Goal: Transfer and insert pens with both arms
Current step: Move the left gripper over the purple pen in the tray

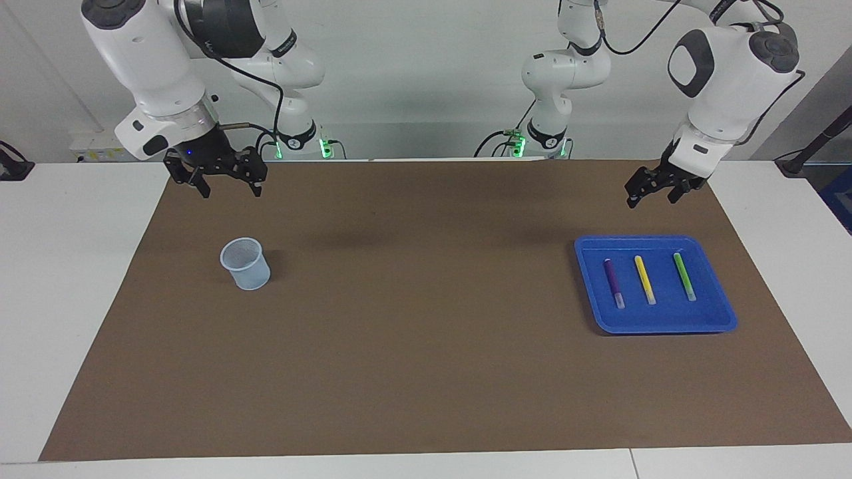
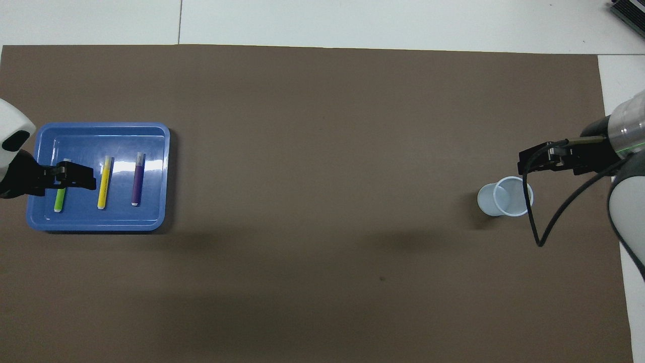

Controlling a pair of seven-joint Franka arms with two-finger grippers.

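Left claw [image 1: 652, 193] hangs open and empty above the brown mat, over the blue tray [image 1: 722, 313]. Three pens lie side by side in that tray: purple [image 1: 614, 283], yellow [image 1: 644, 279], green [image 1: 683, 276]. Each one's long axis runs from the robots' side outward, pale cap at the outer end. From this claw the pens lie about straight down, and this arm is plainly the nearer one. Right claw [image 1: 226, 185], open too, waits in the air above the mat near the pale cup [image 1: 245, 264], well apart from the tray.
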